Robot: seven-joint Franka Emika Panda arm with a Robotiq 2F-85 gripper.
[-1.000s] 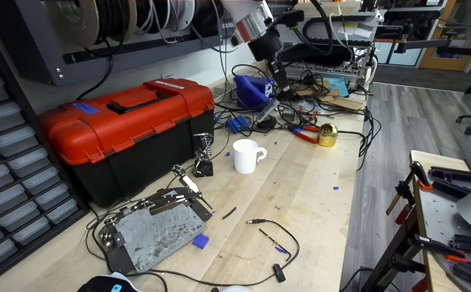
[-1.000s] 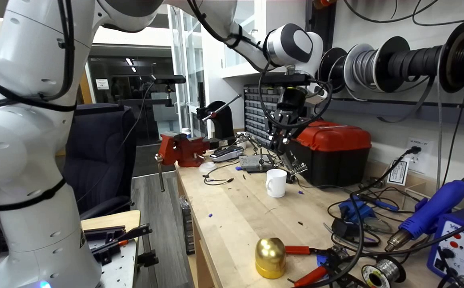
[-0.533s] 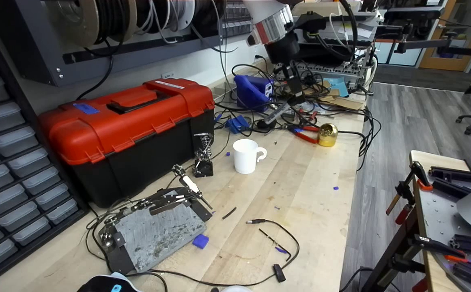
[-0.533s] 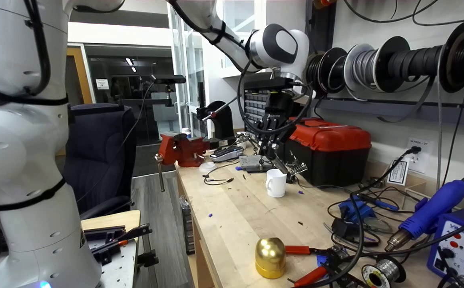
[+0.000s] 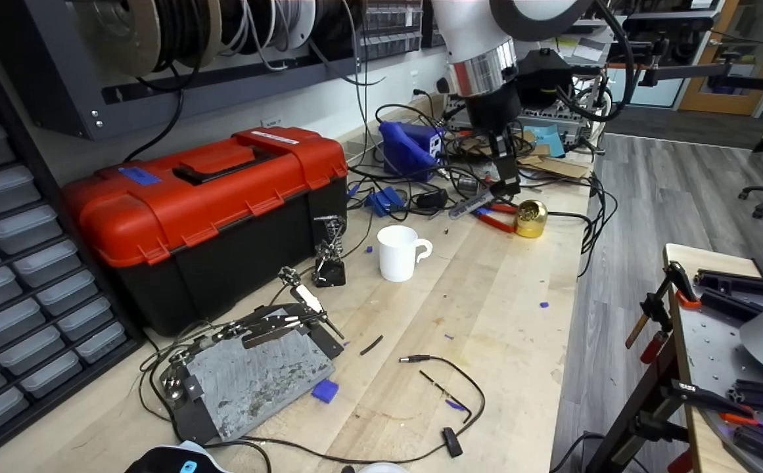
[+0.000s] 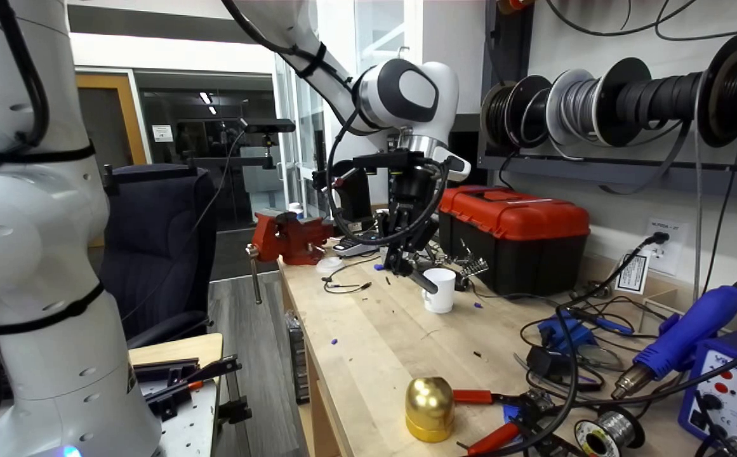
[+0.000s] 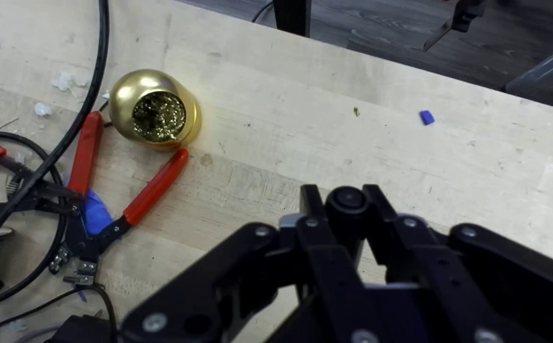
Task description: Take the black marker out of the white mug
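The white mug [image 5: 397, 255] stands upright on the wooden table, its handle showing; it also stands in an exterior view [image 6: 440, 297]. My gripper [image 5: 505, 189] is shut on the black marker [image 5: 470, 205] and holds it tilted above the table, clear of the mug. In an exterior view the gripper [image 6: 398, 264] is up and left of the mug, and the marker [image 6: 424, 282] crosses in front of the mug's rim. In the wrist view the marker's round end [image 7: 348, 199] sits between the two fingers [image 7: 340, 193]. The mug is out of the wrist view.
A gold wire-wool holder [image 7: 155, 112] and red-handled pliers [image 7: 157, 186] lie near the gripper. A red toolbox [image 5: 217, 197] stands by the wall. A coil stand [image 5: 330, 253] is beside the mug. Cables and a blue heat gun [image 6: 692, 336] crowd the wall side.
My gripper has moved away from the wall towards the table's open edge and lower, carrying the marker with it. The marker stays in its grasp. The mug has not moved.
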